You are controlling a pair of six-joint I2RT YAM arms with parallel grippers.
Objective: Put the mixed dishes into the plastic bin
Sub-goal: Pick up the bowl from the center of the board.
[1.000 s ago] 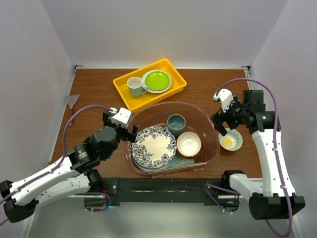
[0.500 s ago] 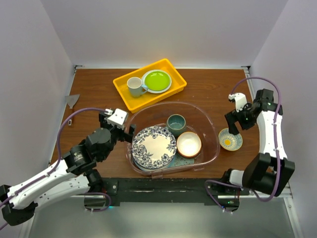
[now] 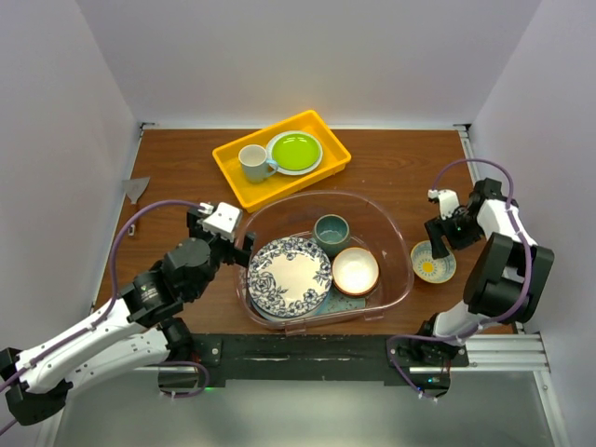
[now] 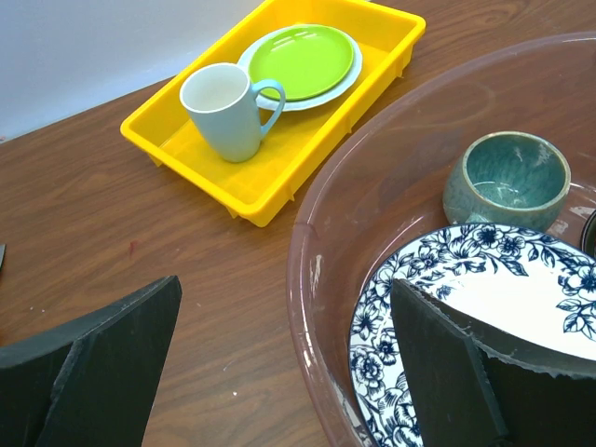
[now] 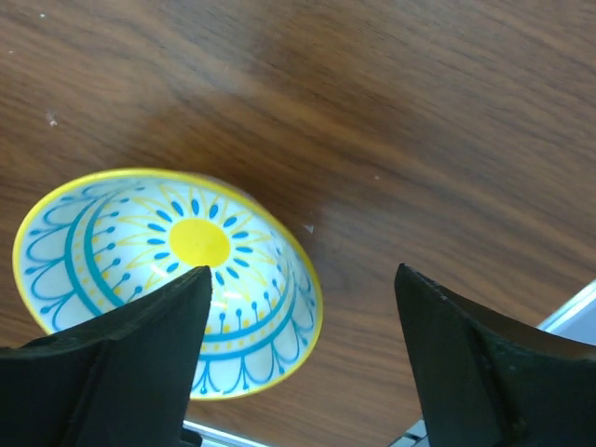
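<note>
The plastic bin [image 3: 317, 196] sits mid-table. In it lie a blue-floral plate [image 3: 290, 275], a dark teal bowl [image 3: 331, 231] and a tan bowl [image 3: 355, 270]. A mint-green tray edge [image 3: 352, 296] shows under them. A small bowl [image 3: 433, 264] with a yellow rim and a blue-and-yellow sun pattern stands on the table right of the bin. My right gripper [image 5: 303, 312] hangs open just above this bowl [image 5: 177, 279], one finger over its inside and the other outside its rim. My left gripper [image 4: 284, 349] is open astride the bin's left rim [image 4: 303, 279], empty, with one finger over the plate [image 4: 484, 298].
A yellow tray [image 3: 229, 166] at the back holds a pale blue mug [image 3: 252, 162] and a lime-green plate [image 3: 295, 151]. A grey-bladed spatula [image 3: 137, 189] lies at the far left. The table's right edge and front rail run close to the small bowl.
The right arm folded back to the right and its gripper came down over the small bowl, jaws slightly narrower. The left gripper has barely moved.
</note>
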